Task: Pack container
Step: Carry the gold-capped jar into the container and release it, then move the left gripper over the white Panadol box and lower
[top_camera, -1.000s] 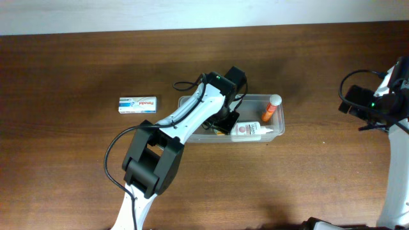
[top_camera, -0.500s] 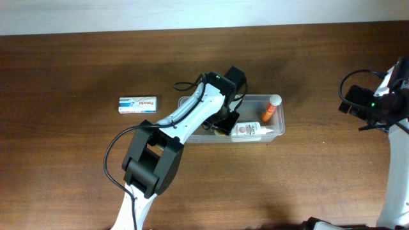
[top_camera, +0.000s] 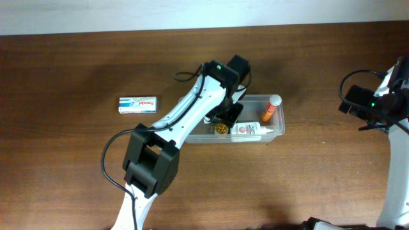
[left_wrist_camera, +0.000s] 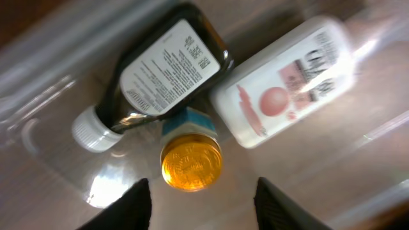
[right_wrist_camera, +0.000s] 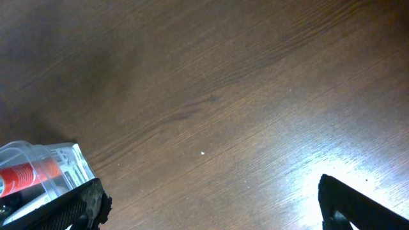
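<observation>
The container rests on the worktop, and inside it lie a dark bottle, a white bottle and a gold-capped jar. Above it the left pincer hangs released, seemingly touching nothing in the blurred view. The right pincer, well to the right of the container, gapes empty.

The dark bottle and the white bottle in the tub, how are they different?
The dark bottle is blackish-brown, while the white bottle is white all over. The dark bottle has a white label full of small print; the white bottle has a round pink picture. The dark bottle has a ridged round cap; the white bottle ends in a pointed tip. Both lie on their sides, next to each other, in the container.
</observation>
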You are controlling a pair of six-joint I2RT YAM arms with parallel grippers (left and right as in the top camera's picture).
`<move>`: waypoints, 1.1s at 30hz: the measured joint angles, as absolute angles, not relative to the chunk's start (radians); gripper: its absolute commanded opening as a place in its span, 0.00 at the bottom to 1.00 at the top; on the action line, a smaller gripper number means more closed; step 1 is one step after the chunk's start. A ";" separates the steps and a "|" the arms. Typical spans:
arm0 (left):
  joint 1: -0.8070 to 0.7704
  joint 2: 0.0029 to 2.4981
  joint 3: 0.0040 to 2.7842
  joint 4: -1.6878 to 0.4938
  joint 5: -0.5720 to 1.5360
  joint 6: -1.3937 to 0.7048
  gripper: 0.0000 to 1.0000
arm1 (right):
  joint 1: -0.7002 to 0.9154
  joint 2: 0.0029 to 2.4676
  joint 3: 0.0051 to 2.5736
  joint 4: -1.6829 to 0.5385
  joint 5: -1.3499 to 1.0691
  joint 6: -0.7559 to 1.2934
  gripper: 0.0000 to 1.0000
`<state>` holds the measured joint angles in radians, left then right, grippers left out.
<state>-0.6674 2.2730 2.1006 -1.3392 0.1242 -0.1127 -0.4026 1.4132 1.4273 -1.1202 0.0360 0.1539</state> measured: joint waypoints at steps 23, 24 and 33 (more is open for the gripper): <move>-0.182 2.274 2.450 -1.602 0.114 -0.220 0.99 | -0.403 1.413 1.427 -1.121 0.036 0.154 0.98; -0.156 2.274 2.450 -1.605 0.144 -0.243 0.99 | -0.403 1.413 1.427 -1.121 0.036 0.154 0.98; -0.056 2.274 2.450 -1.681 0.252 -0.560 0.99 | -0.403 1.413 1.427 -1.121 0.036 0.154 0.98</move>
